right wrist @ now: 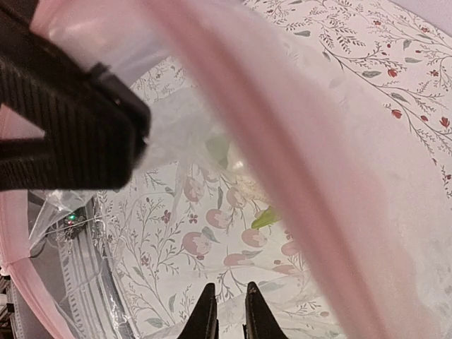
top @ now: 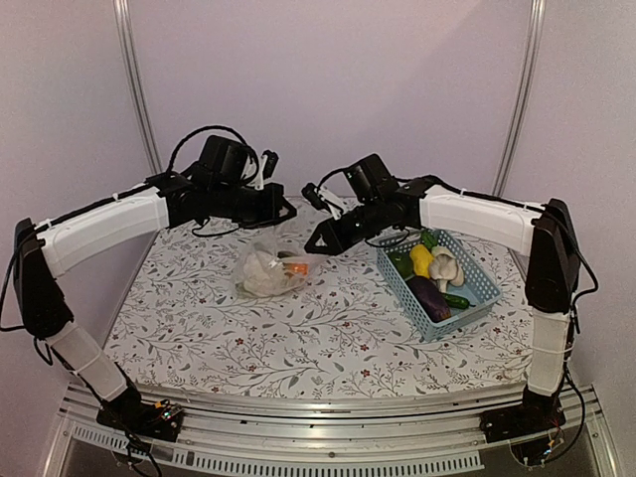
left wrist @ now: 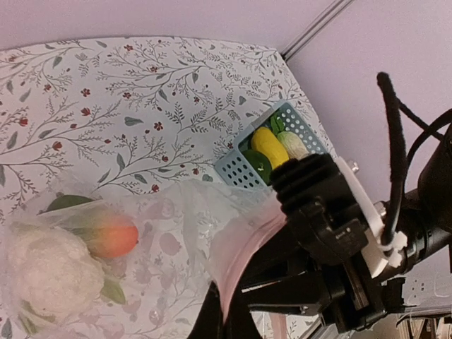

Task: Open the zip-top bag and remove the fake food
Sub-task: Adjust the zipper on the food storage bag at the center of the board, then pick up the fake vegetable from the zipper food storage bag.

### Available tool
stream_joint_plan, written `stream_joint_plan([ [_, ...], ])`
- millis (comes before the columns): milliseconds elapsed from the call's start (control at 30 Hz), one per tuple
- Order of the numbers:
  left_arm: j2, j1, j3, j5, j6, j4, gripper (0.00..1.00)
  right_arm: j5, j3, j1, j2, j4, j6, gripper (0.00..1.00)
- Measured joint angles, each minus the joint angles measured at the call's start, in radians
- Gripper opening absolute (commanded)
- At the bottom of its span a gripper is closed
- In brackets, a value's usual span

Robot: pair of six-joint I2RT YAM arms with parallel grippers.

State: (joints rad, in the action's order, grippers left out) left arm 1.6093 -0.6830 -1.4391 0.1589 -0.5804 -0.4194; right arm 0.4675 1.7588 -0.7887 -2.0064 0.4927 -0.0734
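The left hand (top: 286,212) is clenched on the pink top edge of the bag (top: 266,270). The bag is clear and crinkly. Its bottom sits on the flowery worktop (top: 199,318), near the middle, and its top is pulled up between the two hands. Inside the bag are a white cauliflower (left wrist: 49,272), an orange piece (left wrist: 109,234) touching it, and a green leaf (left wrist: 67,203).

The right hand (right wrist: 229,304) is just beside the top of the bag, on its right. Its fingers are nearly together, with a thin gap. I cannot tell if they pinch the bag.

Further right is a blue basket (top: 397,283), apart from the bag. In it lie a yellow piece (top: 421,260), a white piece (top: 444,266), a purple eggplant (top: 429,296) and a green cucumber (top: 457,300).
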Motion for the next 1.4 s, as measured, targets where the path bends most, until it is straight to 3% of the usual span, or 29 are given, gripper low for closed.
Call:
stream_joint_plan([
  [233,-0.037,0.026,0.063,-0.010,-0.075,0.083,0.00,-0.008,-0.030,-0.009,-0.009,-0.031,-0.007,0.13],
  [700,-0.031,0.035,0.072,-0.006,-0.101,0.137,0.00,-0.065,-0.054,-0.068,-0.030,0.019,0.180,0.10],
  [733,-0.032,0.035,0.077,-0.001,-0.102,0.143,0.02,-0.065,-0.047,-0.068,-0.041,0.025,0.182,0.10],
  [800,-0.032,0.035,0.080,0.016,-0.103,0.149,0.33,-0.066,-0.029,-0.068,-0.066,0.036,0.183,0.12],
  [833,-0.032,0.035,0.080,0.025,-0.100,0.149,0.42,-0.066,-0.024,-0.068,-0.076,0.038,0.183,0.12],
  [933,-0.033,0.035,0.060,0.042,-0.076,0.118,0.59,-0.066,-0.015,-0.063,-0.095,0.056,0.180,0.14],
  [1067,-0.055,0.058,-0.023,-0.002,0.019,-0.014,0.64,-0.064,-0.011,-0.053,-0.095,0.076,0.186,0.16],
  [1167,-0.105,0.138,-0.024,-0.027,0.060,-0.070,0.64,-0.064,-0.011,-0.045,-0.095,0.083,0.201,0.18],
  [1400,-0.041,0.325,0.130,-0.064,0.061,-0.064,0.64,-0.027,0.011,-0.041,-0.095,0.085,0.209,0.20],
])
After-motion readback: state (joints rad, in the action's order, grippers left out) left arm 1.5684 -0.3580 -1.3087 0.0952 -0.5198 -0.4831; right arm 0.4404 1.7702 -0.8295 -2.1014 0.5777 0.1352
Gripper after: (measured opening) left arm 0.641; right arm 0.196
